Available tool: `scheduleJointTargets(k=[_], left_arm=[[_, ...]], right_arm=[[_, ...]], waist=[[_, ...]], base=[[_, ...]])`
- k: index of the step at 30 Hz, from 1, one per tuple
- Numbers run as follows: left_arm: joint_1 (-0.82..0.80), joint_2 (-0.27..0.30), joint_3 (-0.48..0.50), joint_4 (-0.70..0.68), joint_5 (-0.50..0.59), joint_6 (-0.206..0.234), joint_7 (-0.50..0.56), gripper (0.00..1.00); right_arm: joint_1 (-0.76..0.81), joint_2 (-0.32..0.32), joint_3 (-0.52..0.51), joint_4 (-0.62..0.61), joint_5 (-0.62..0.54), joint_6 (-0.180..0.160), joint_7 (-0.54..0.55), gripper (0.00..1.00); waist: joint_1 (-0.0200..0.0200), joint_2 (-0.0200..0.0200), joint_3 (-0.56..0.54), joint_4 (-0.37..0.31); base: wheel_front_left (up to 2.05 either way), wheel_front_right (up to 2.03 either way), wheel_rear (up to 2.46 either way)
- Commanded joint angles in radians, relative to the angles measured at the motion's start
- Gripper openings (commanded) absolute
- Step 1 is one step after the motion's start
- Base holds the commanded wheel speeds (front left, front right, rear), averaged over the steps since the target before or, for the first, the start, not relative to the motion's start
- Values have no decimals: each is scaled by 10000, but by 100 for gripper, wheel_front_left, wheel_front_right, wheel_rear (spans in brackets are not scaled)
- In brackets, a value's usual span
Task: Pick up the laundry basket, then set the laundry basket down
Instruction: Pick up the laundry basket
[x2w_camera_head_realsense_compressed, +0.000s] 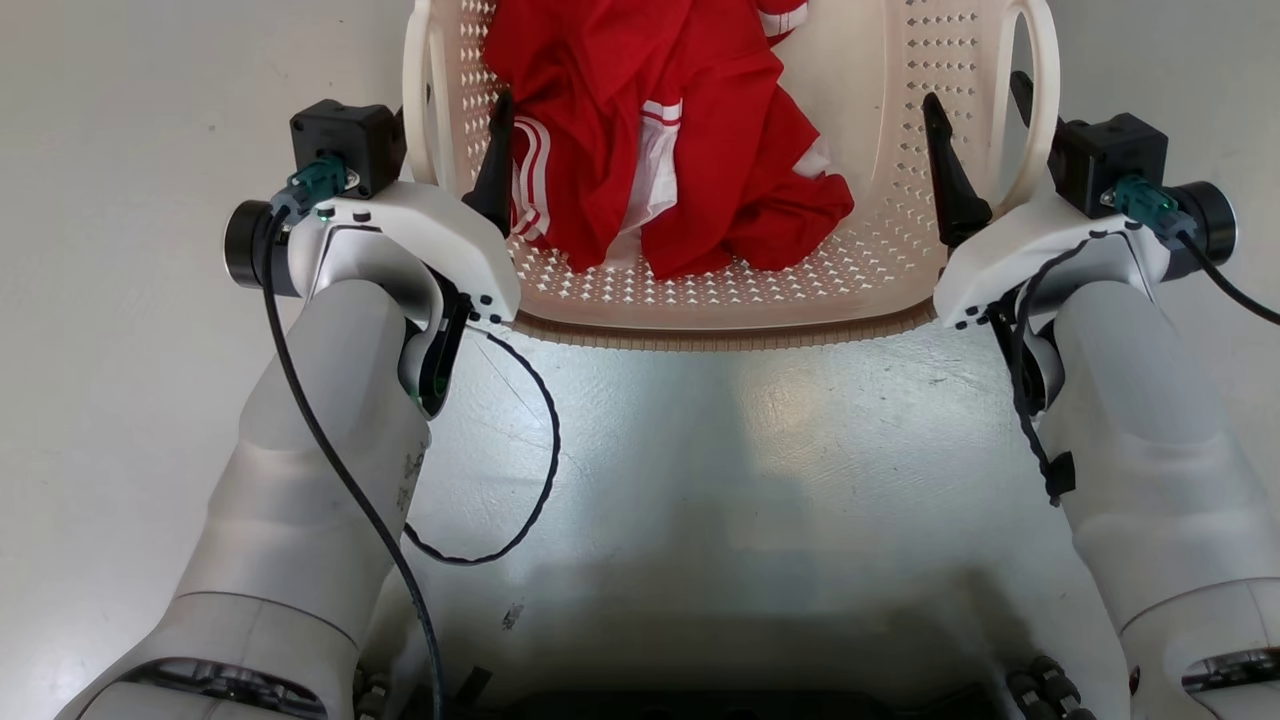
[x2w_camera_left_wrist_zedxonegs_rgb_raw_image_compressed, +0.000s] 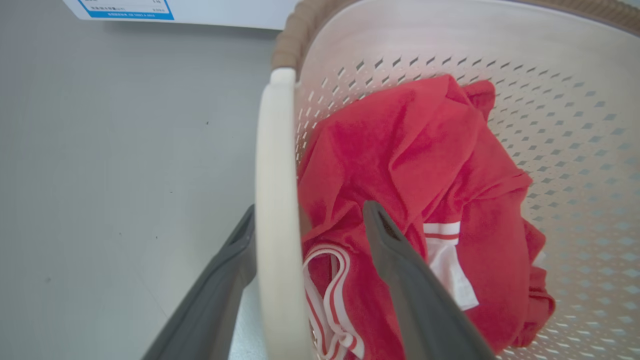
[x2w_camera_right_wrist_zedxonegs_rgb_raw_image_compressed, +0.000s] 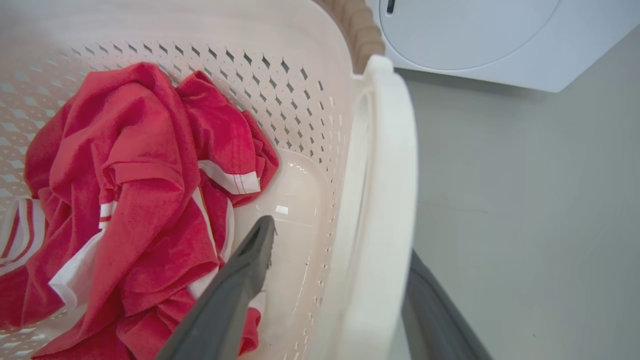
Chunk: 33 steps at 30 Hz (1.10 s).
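The cream perforated laundry basket (x2w_camera_head_realsense_compressed: 730, 335) with a brown woven-look rim stands at the top of the head view and holds a red garment (x2w_camera_head_realsense_compressed: 680, 150) with white stripes. My left gripper (x2w_camera_head_realsense_compressed: 455, 150) is open and straddles the left loop handle (x2w_camera_left_wrist_zedxonegs_rgb_raw_image_compressed: 274, 200): one finger is outside the handle, the other lies inside over the red garment (x2w_camera_left_wrist_zedxonegs_rgb_raw_image_compressed: 400, 160). My right gripper (x2w_camera_head_realsense_compressed: 985, 130) is open astride the right loop handle (x2w_camera_right_wrist_zedxonegs_rgb_raw_image_compressed: 385, 175). Its inner finger (x2w_camera_right_wrist_zedxonegs_rgb_raw_image_compressed: 260, 245) is inside the basket (x2w_camera_right_wrist_zedxonegs_rgb_raw_image_compressed: 280, 75), apart from the handle, and its outer finger is mostly hidden behind the handle.
A white washing machine (x2w_camera_right_wrist_zedxonegs_rgb_raw_image_compressed: 475, 35) stands just beyond the basket's far end. A white panel with a blue label (x2w_camera_left_wrist_zedxonegs_rgb_raw_image_compressed: 125, 7) shows at the far left. Pale grey floor (x2w_camera_head_realsense_compressed: 750, 450) lies between the basket and my base and on both sides.
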Motion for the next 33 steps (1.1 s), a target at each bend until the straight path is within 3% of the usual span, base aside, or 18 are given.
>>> scheduleJointTargets(k=[1,28,29,30,33], left_arm=[[112,236,106,-28,-37,132,-53,100],[198,236,80,202,93,143,-53,100],[198,236,65,234,60,87,-53,82],[184,236,39,254,47,30,-53,0],[140,236,-65,232,102,-55,-53,0]], right_arm=[[254,209,211,-47,83,62,-93,100],[365,210,178,204,112,62,-94,98],[362,210,204,311,181,62,-94,0],[354,210,197,453,232,62,-94,0],[231,210,114,889,335,62,-94,0]], waist=[[-1,0,-16,18],[-1,0,-133,0],[-1,0,-131,5],[-1,0,-125,4],[-1,0,-112,22]], base=[[0,0,0],[0,0,0],[0,0,0],[0,0,0],[0,0,0]])
